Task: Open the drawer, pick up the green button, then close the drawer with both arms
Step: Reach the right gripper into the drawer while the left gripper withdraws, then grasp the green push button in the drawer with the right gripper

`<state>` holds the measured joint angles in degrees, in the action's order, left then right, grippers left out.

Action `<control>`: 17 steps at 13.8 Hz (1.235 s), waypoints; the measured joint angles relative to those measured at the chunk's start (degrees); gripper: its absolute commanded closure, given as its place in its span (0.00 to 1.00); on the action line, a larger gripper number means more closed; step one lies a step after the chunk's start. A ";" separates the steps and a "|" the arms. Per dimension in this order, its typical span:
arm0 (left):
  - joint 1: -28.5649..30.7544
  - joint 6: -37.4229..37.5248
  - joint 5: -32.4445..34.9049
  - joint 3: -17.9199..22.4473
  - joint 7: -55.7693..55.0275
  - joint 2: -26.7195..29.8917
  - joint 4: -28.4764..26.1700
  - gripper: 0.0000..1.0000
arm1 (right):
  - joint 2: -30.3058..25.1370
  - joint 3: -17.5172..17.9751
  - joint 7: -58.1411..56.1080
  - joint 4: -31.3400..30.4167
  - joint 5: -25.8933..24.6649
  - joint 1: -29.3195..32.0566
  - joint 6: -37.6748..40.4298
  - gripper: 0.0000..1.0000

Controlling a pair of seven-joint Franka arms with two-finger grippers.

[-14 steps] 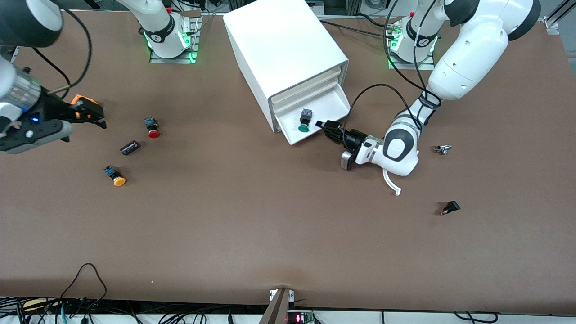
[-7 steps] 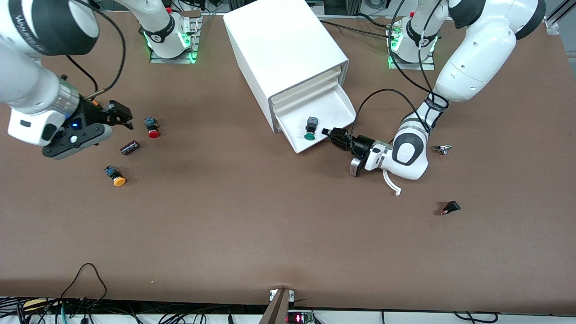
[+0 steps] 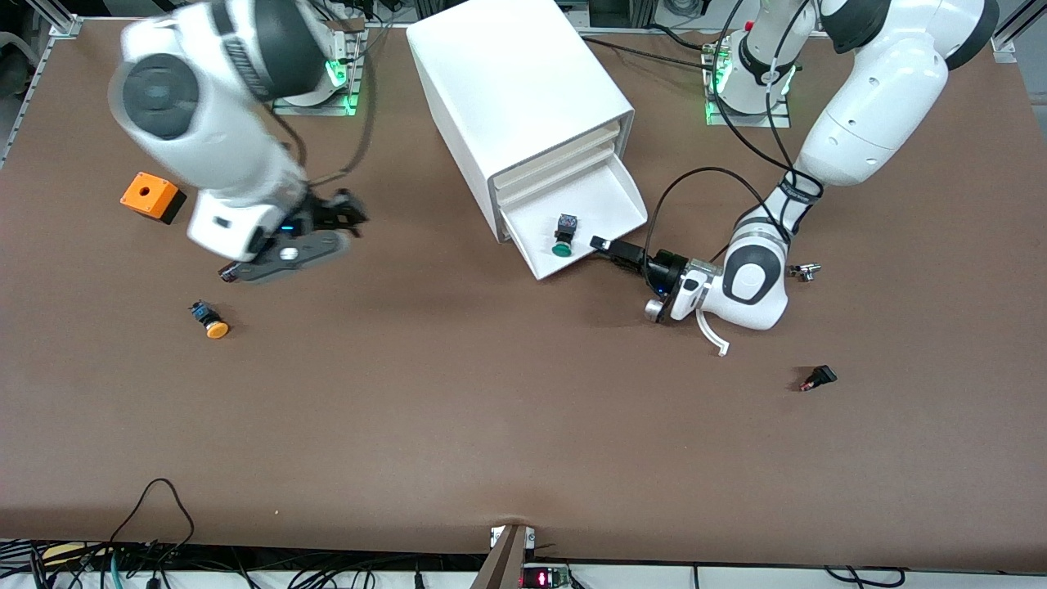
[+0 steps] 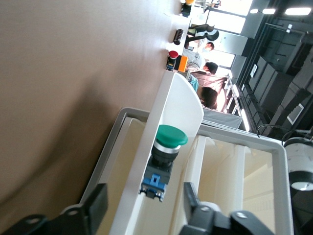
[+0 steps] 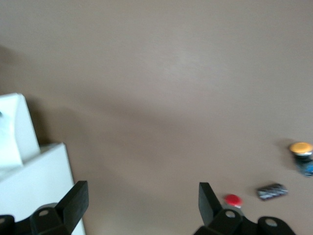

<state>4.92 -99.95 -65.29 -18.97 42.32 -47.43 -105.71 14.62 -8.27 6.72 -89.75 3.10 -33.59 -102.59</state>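
Note:
The white cabinet [image 3: 515, 74] has its lowest drawer [image 3: 609, 192] pulled out. The green-capped button [image 3: 563, 236] lies on its side in the drawer, near the front wall. My left gripper [image 3: 599, 243] is low at the middle of the drawer's front edge. In the left wrist view my left gripper [image 4: 143, 205] is open, with the drawer's front wall [image 4: 176, 103] between its fingers and the button [image 4: 166, 147] just past them. My right gripper [image 3: 352, 211] is open and empty over the bare table between the cabinet and the loose parts.
A yellow-capped button [image 3: 210, 321] and an orange box [image 3: 150, 196] lie toward the right arm's end. The right wrist view shows a red-capped button [image 5: 233, 199] and a dark cylinder [image 5: 271, 191]. Two small parts [image 3: 806, 272] [image 3: 818, 379] lie toward the left arm's end.
My right arm has swung from its end of the table toward the cabinet. My left gripper has drawn back a little, and the drawer with the button has slid slightly farther out.

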 measured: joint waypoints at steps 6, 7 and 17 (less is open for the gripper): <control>7.69 8.26 16.68 0.13 -13.96 2.74 5.95 0.00 | 13.20 0.04 21.01 11.11 2.32 -10.55 -3.91 0.00; 8.55 10.17 20.10 0.12 -16.46 3.53 7.89 0.00 | 16.08 0.03 24.45 13.77 2.44 -12.01 -5.64 0.00; 13.47 25.51 49.58 0.21 -23.14 15.25 21.65 0.00 | 30.65 -0.02 45.40 23.27 2.51 -22.32 -14.90 0.00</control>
<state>18.39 -74.45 -15.70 -18.76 19.18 -32.18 -84.06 45.27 -8.28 52.12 -66.48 5.61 -55.91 -117.49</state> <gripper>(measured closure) 0.000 0.000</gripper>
